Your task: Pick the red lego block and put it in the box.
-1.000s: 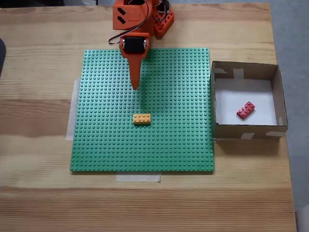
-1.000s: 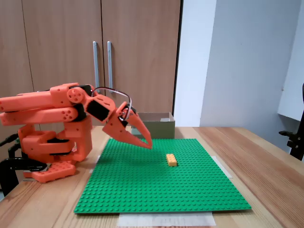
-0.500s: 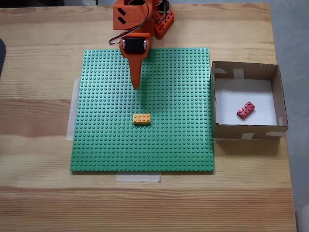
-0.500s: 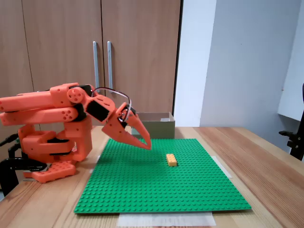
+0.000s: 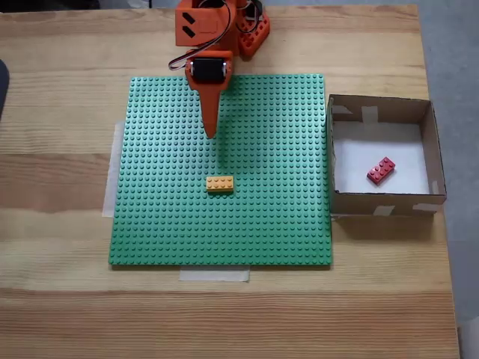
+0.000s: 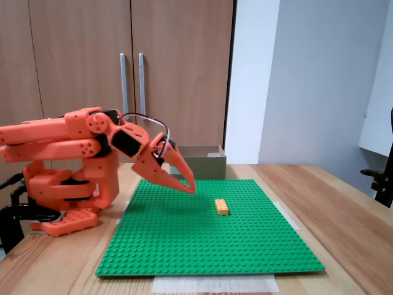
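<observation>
The red lego block [image 5: 381, 170] lies flat on the white bottom of the box [image 5: 383, 200], at the right of a fixed view from above. In a fixed view from the side the box [image 6: 199, 161] stands behind the green baseplate, its inside hidden. My orange gripper [image 5: 210, 133] hovers shut over the far part of the baseplate, with nothing between its fingers. From the side the gripper [image 6: 191, 188] points down and to the right, a little above the studs.
A green studded baseplate [image 5: 165, 224] is taped to the wooden table. A yellow-orange brick [image 5: 219, 183] sits near its middle, also seen from the side as the yellow-orange brick [image 6: 221, 206]. The orange arm base [image 6: 67, 196] stands at the baseplate's far edge.
The gripper tip has stayed in place. The bricks and the box have not moved.
</observation>
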